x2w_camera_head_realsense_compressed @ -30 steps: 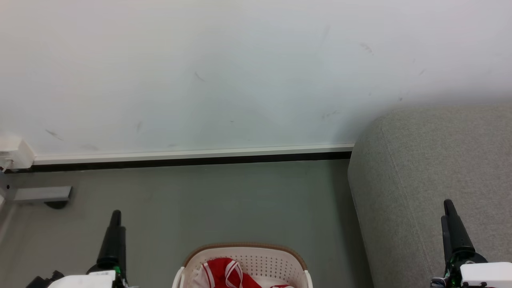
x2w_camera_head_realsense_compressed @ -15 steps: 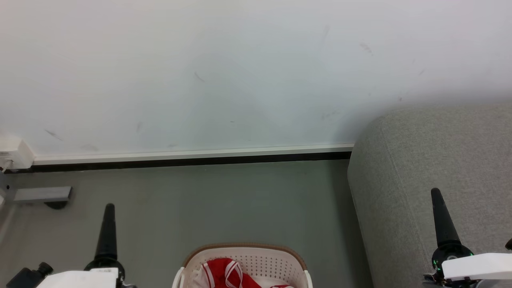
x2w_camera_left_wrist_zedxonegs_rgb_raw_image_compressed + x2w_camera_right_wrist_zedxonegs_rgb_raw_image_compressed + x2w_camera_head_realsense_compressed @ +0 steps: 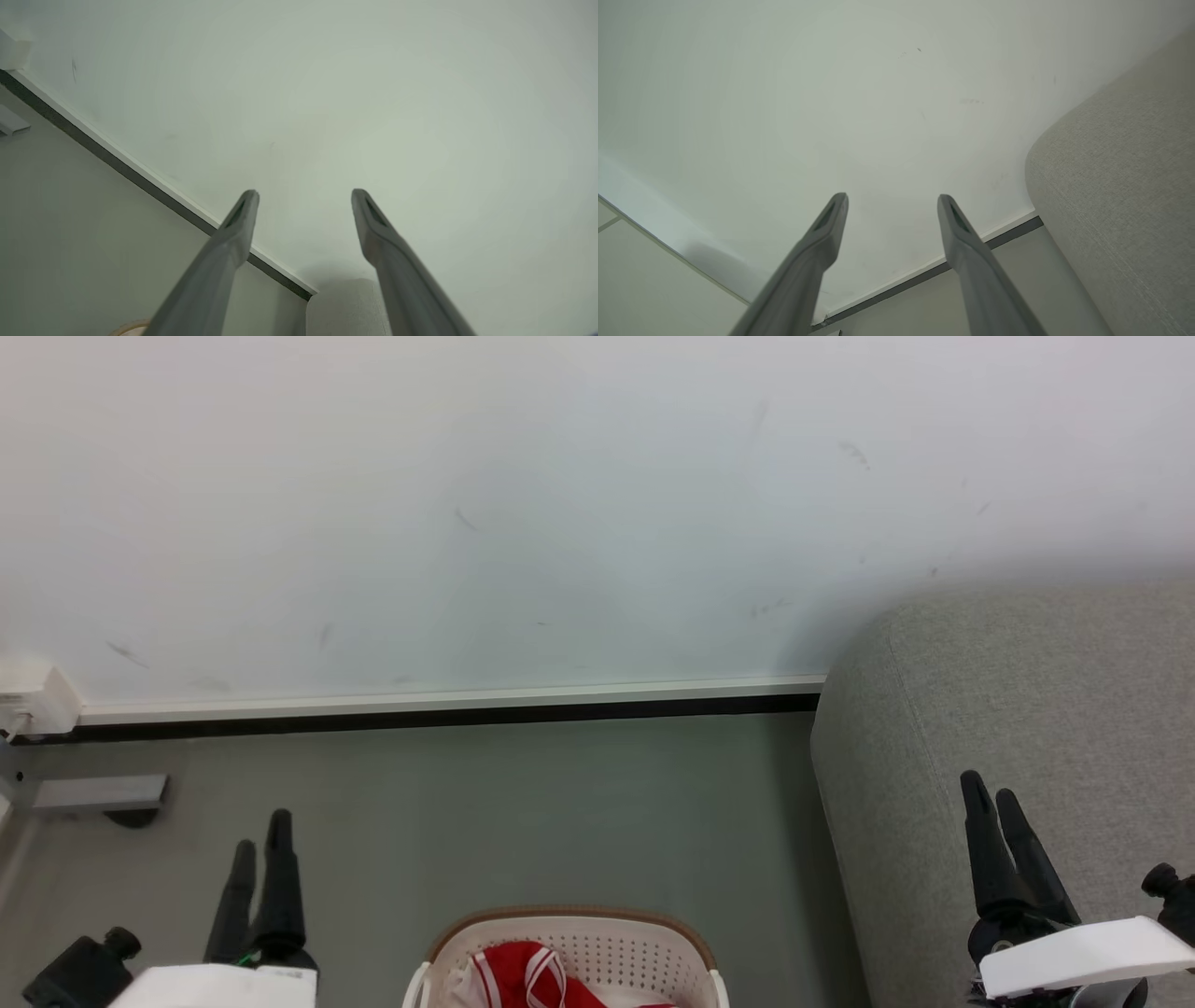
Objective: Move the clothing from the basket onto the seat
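Note:
The cream-white basket (image 3: 597, 943) with a brown rim stands on the floor at the bottom middle of the head view. Red clothing (image 3: 518, 975) with white stripe trim lies bunched inside it. The light-grey seat (image 3: 1027, 709) fills the right side, its rounded corner near the wall; a piece of it (image 3: 345, 308) shows low in the left wrist view. My left gripper (image 3: 261, 831) hangs open left of the basket, empty, fingers (image 3: 238, 224) spread against the wall. My right gripper (image 3: 988, 793) is open over the seat (image 3: 1120, 186), holding nothing.
A white wall (image 3: 560, 504) with a white and black skirting strip (image 3: 448, 705) runs behind the grey floor (image 3: 560, 812). A white box (image 3: 33, 695) and a grey bracket (image 3: 93, 791) sit at the far left by the wall.
Both wrists have turned, so each gripper now shows two fingers side by side instead of one. The right gripper has shifted left and up. The basket and clothing have not moved.

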